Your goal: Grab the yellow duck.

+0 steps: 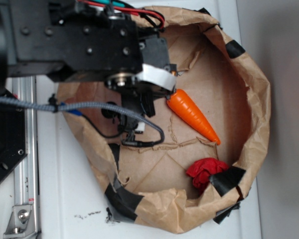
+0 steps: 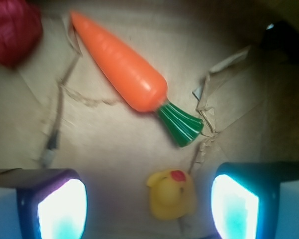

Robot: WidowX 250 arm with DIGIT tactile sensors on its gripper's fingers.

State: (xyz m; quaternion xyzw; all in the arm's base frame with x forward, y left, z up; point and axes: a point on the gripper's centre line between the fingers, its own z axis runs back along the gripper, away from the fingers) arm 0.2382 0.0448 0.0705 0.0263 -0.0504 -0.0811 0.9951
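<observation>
Wrist view: gripper [image 2: 148,204] fingers [image 2: 62,209] stand apart, clamping nothing. The yellow duck [image 2: 172,195] lies between them on the brown paper floor [image 2: 104,149], nearer the right-hand pad, untouched. An orange carrot [image 2: 122,64] lies just beyond; red cloth [image 2: 12,30] sits well apart.

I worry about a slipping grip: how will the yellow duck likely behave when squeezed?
The yellow duck looks smooth and rounded, so it may squirt out from between the open gripper fingers. Being small, it is probably light, and could slide across the brown paper if nudged.
</observation>
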